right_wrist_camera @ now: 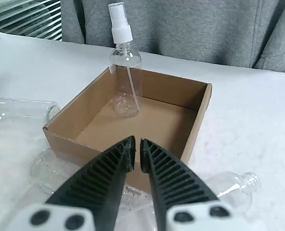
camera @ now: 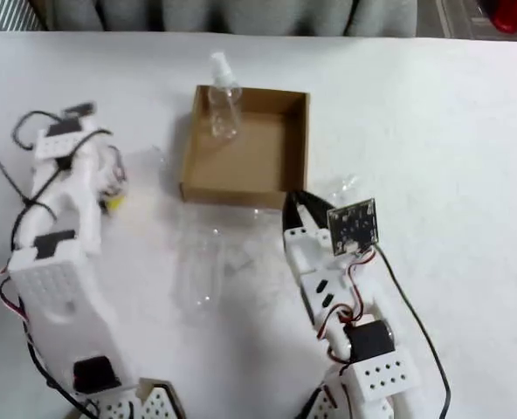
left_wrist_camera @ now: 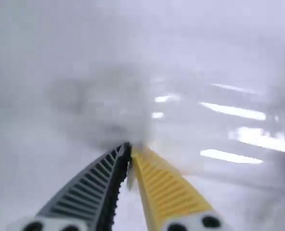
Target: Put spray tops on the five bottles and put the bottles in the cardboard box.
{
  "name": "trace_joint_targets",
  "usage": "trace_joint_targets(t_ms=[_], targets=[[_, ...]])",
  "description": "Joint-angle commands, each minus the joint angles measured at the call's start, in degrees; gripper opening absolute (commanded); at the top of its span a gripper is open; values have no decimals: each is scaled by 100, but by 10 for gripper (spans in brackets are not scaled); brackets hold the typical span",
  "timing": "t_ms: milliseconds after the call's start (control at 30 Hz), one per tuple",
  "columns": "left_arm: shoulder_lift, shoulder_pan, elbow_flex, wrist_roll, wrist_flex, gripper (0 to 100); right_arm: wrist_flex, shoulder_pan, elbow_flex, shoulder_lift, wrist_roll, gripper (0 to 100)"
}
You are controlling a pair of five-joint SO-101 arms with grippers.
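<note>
Cardboard box (camera: 232,190) sits upper centre of the high view, open side up so bottles can drop straight in. One finished bottle (camera: 224,100), spray top on, stands upright in the box's upper-left corner. It is tucked against the walls, which leaves floor for the rest. Judging by that, roughly one of five is done. Right gripper (right_wrist_camera: 136,147) hangs just below the box's lower-right corner in the high view. Its black fingers are closed to a thin slit, nothing between them. A bare-necked bottle (right_wrist_camera: 231,186) lies on its side just beside it, thread exposed, no top. A second bare bottle (camera: 197,271) lies on the table (camera: 433,113) below the box, centre frame. Lying flat is probably what makes them awkward: each needs holding steady before a top goes on. Left gripper (left_wrist_camera: 129,150), at the left of the high view, has its grey and yellow fingers meeting at the tips, and I can't make out anything gripped. What looks like a third bottle (left_wrist_camera: 219,130), clear, lies close ahead of it. Loose spray tops: can't pick any out. Likely next step is for one claw to open and take a bare bottle by the body. Risk: round clear bottles roll away when nudged.
</note>
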Motion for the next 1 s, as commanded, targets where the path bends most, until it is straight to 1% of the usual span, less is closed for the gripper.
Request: trace_joint_targets(t_ms=[0,100,233,367,467,567,767,967], targets=[[-101,-532,-659,334,-62,21,-101,-66,-70,-92,70,16],[-92,-585,-826,466,-237,21,-101,-66,-62,-92,70,16],[-92,-585,-826,870,-651,21,-101,-66,-62,-92,70,16],[-145,-497,-826,1292,-580,22,-119,-66,-18,-92,88,16],[-154,-321,-976,1697,-70,24,-119,-66,-18,-92,88,16],[-154,-154,-1380,1873,580,24,-119,-66,-18,-92,88,16],[-154,22,-2259,1899,1301,24,-119,-66,-18,-92,88,16],[-163,215,-2532,1890,1969,24,-127,-66,-18,-92,88,16]])
